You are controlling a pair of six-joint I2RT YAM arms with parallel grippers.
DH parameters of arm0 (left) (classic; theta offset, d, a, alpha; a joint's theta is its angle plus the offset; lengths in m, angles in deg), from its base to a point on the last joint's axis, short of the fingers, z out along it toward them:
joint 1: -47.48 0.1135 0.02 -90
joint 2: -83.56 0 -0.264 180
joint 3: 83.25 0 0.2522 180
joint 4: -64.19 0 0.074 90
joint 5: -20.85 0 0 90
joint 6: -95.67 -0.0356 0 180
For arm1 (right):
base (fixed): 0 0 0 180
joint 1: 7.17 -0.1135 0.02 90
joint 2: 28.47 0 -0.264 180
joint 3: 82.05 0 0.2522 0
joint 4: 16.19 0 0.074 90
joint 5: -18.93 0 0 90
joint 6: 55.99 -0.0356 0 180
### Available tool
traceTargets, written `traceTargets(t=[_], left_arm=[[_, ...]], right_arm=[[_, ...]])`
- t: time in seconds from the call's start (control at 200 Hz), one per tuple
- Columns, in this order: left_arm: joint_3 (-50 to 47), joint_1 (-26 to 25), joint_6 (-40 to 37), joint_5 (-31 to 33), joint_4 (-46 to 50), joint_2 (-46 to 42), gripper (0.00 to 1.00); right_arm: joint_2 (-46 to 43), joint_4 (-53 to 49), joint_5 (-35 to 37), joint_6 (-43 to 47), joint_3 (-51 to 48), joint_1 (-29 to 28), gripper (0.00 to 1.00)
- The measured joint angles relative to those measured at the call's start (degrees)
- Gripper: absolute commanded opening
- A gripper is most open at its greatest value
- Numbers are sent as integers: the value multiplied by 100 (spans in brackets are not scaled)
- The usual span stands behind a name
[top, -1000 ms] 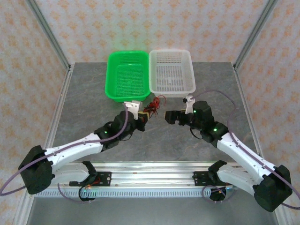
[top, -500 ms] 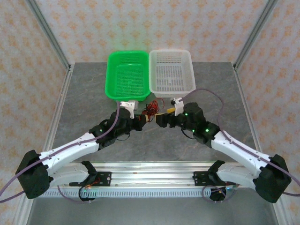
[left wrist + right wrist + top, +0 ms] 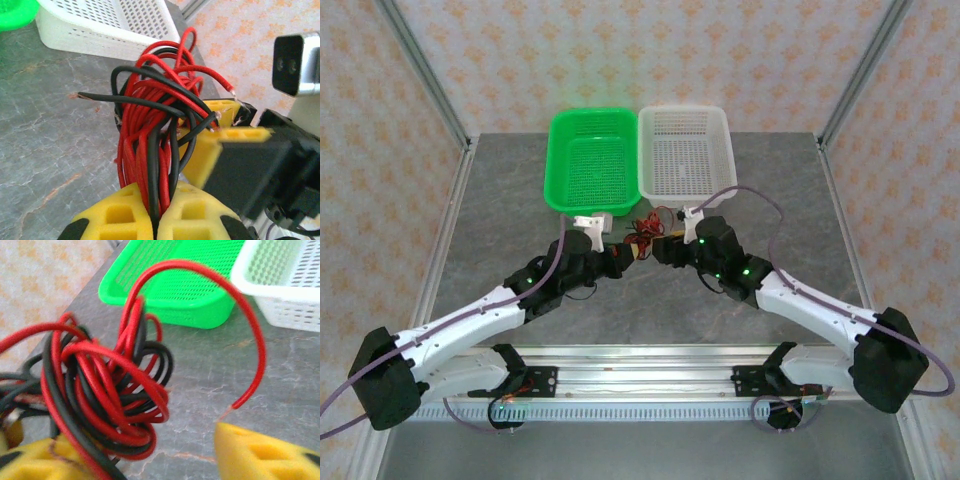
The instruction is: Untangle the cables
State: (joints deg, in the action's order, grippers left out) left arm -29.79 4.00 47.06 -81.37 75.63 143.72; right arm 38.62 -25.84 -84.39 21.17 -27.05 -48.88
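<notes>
Between the pincers: the cables [image 3: 642, 240], one red-and-black knot held up over the tabletop [image 3: 770, 190], just in front of where the green basket [image 3: 592, 160] and the white basket [image 3: 685, 150] meet.
Left pincer [image 3: 155, 220]: clamped tight on the lower end of the bunch, with strands rising straight out from between its yellow pads.
Right pincer [image 3: 145, 460]: jaws part-way apart. Loops lie against one pad and a free red end curls toward the other, with no grip that I can see.
Done: by my judgement nothing; no wire lies apart from the knot.
Left: every wire has to come out one by one; the loose red end looks the likeliest start.
Look: thin springy wires, more red than black, looped through one another, with bare tips poking out sideways.
</notes>
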Motion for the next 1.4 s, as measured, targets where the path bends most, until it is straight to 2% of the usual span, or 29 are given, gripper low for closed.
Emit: traceTargets(t=[0.12,0.24,0.33,0.496,0.616,0.781,0.896,1.011,1.191,1.316,1.401], left_arm=[[0,0,68,-98,-2,-63,0],[0,0,81,-111,2,-170,0],[0,0,76,-103,66,-273,0],[0,0,55,42,337,-459,0],[0,0,57,90,389,-492,0],[-72,0,107,42,339,-494,0],[-284,4,310,-122,35,-492,0],[-566,15,669,-448,-599,-483,0],[-719,144,1231,-938,-1521,-363,0],[-706,264,1519,-1169,-1917,-354,0],[-616,313,1641,-1305,-2028,-354,0]], right_arm=[[0,111,450,20,4,-15,18],[-2,181,763,232,4,-37,3],[-2,129,909,546,59,-52,0],[-2,-304,1034,1147,450,-52,0],[-7,-636,1051,1364,688,-52,9],[-94,-1025,874,1340,713,-44,38],[-282,-1226,372,1058,710,-11,50],[-649,-1038,-546,614,479,164,58],[-1215,-468,-1862,48,-197,826,63],[-1329,-24,-2671,-367,-509,1554,63],[-1327,293,-3119,-588,-640,1836,61]])
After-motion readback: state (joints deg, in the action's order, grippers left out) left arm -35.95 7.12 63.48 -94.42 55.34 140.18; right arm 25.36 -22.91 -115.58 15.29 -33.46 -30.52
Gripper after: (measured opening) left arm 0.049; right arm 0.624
